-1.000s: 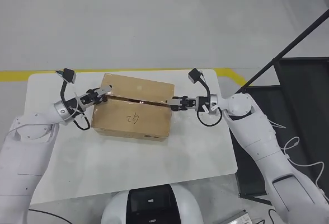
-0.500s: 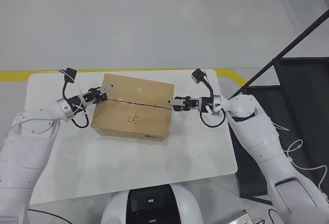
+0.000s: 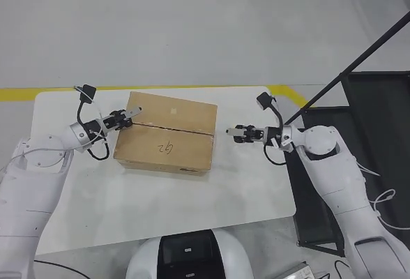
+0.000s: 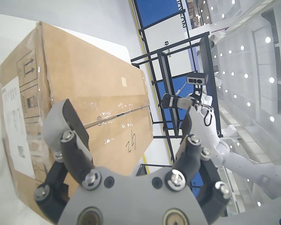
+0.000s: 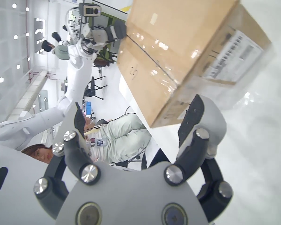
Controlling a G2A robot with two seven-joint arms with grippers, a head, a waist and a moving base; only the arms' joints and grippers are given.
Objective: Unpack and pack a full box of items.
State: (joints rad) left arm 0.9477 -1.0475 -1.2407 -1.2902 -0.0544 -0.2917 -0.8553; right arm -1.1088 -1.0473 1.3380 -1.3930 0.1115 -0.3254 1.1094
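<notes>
One box (image 3: 166, 132) on the white table (image 3: 191, 202), on the far half, roughly centred, long side running left to right. Plain brown cardboard, closed; two top flaps met at a centre seam along its length, with glossy clear tape over it. The seam looked slightly split near the middle in the left wrist view. Handwritten mark on the near flap, one small pale sticker on the far flap. Two white printed labels, one on each end face; the left end also carried printed handling symbols. Count: one box, one table, two grippers, one black metal rack (image 3: 372, 91) off the table's right side. Left gripper (image 3: 130, 115) was at the box's left end by the seam, jaws spread wide, nothing held; one finger (image 4: 72, 118) sat over the top edge, contact could not be told. Right gripper (image 3: 234, 132) was over bare table just beside the box's right end, clear of it, jaws also wide apart, nothing held.
</notes>
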